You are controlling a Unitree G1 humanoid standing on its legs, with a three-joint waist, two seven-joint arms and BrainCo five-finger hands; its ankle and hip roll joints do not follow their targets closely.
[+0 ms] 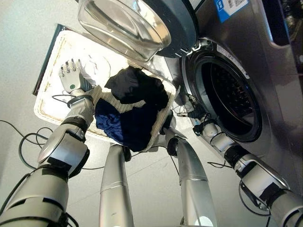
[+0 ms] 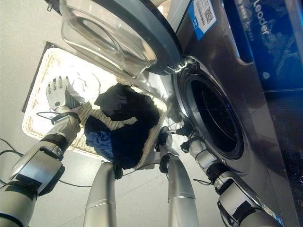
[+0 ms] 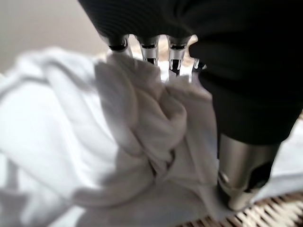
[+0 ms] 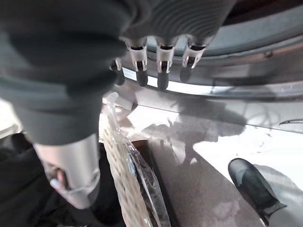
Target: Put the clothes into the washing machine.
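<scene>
A wicker basket (image 1: 49,56) stands on the floor in front of the washing machine. A black garment (image 1: 137,85) and a navy one (image 1: 111,124) are heaped in its right half. A white garment (image 1: 96,66) lies in its left half. My left hand (image 1: 71,78) rests on that white cloth (image 3: 71,132), fingers (image 3: 149,47) straight and spread, tips pressing into the folds, thumb (image 3: 242,170) beside it. My right hand (image 1: 194,112) hovers open between the basket's right rim (image 4: 124,170) and the drum opening (image 1: 227,99), holding nothing.
The washer's round glass door (image 1: 132,23) stands open and overhangs the far side of the basket. The dark drum is to the right, with its steel rim (image 2: 182,90) close to the basket's corner. Grey floor (image 1: 19,28) lies to the left of the basket.
</scene>
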